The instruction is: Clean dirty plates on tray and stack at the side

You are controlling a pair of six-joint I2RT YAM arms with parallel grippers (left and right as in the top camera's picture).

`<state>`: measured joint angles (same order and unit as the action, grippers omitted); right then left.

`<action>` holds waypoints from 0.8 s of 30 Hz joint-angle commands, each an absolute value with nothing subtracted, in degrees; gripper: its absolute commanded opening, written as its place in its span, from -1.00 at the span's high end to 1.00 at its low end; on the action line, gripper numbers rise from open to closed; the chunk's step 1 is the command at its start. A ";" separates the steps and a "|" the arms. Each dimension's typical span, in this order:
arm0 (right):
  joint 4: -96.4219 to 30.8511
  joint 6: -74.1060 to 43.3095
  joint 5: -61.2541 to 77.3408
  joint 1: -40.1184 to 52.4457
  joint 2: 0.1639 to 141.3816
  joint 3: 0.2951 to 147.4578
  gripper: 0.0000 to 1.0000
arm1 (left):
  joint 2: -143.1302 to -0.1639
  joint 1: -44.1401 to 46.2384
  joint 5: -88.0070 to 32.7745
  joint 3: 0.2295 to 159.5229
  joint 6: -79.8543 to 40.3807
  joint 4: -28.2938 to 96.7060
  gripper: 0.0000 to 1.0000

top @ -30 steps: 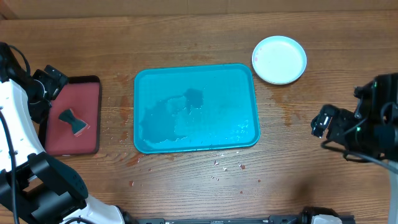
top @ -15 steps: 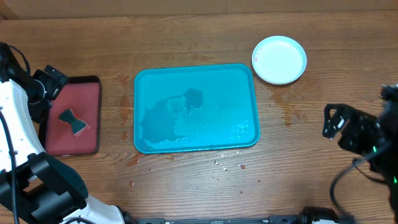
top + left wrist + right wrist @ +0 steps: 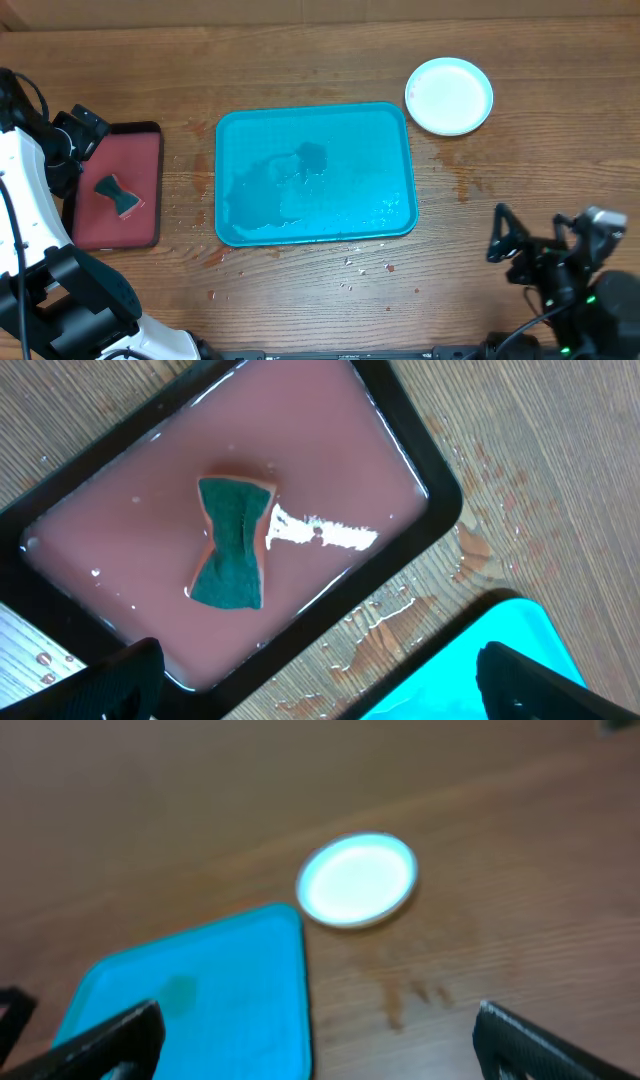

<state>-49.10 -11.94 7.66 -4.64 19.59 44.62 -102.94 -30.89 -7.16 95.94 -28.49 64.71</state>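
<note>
Overhead: the blue tray [image 3: 340, 150] has no plates on it, only a wet sheen. The plates [image 3: 449, 95] sit on the wooden surface [image 3: 300, 50] off the tray's far right corner. Only one pale round rim shows from above, so how many are stacked cannot be told. The work looks all but done, and the step in hand seems to be clearing the arms away. To do it well, the right arm [image 3: 560, 275] should move low and slowly and stay well away from the stack so nothing gets nudged. This arm is near the front edge, well apart from the plates, with the right jaws spread and empty. The left arm [image 3: 30, 200] hangs beside the pink tray [image 3: 130, 127], where the sponge [image 3: 118, 196] lies.

Left wrist: the left jaws are wide open and hold nothing. The sponge [image 3: 232, 543] lies in pink water between and beyond their tips. A corner of the blue tray [image 3: 500, 660] is near, and no plate is visible.

Right wrist: the picture is blurred. The right jaws stand open, and the plates [image 3: 357, 880] are far ahead between the tips, just beside the blue tray's [image 3: 200, 990] corner.
</note>
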 commanded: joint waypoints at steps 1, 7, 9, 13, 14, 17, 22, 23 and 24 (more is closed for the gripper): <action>-41.67 -11.70 10.50 -0.69 12.86 33.56 -1.00 | -102.85 -31.11 -7.29 96.36 -28.34 64.51 -0.99; -27.68 -11.73 10.39 3.29 5.02 20.32 -1.00 | -102.85 -31.11 -7.29 96.36 -28.34 64.51 -0.99; -23.40 -11.73 10.39 3.79 3.29 17.06 -1.00 | -102.85 -31.11 -7.29 96.36 -28.34 64.51 -1.00; -16.80 -11.73 10.13 3.84 0.40 11.81 -1.00 | -102.85 -31.11 -7.29 96.36 -28.34 64.51 -1.00; -15.40 -11.73 10.02 3.84 0.12 10.85 -1.00 | -102.85 -31.11 -7.29 96.36 -28.34 64.49 -0.99; -11.81 -11.84 9.91 3.84 0.14 8.80 -1.00 | -102.85 -31.11 -7.29 96.36 -28.34 64.49 -0.99; -7.90 -11.92 7.55 3.84 0.14 6.09 -1.00 | -102.85 -31.11 -7.29 96.36 -28.34 64.49 -0.99; -7.16 -11.92 7.29 3.84 0.14 5.54 -1.00 | -102.85 -31.11 -7.29 96.36 -28.34 64.49 -1.00; -6.22 -11.90 6.76 3.86 0.14 4.75 -1.00 | -102.85 -31.11 -7.29 96.36 -28.34 64.51 -1.00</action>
<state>-7.86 -11.97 9.04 3.46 0.84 6.59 -102.94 -30.89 -7.11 95.94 -28.49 64.69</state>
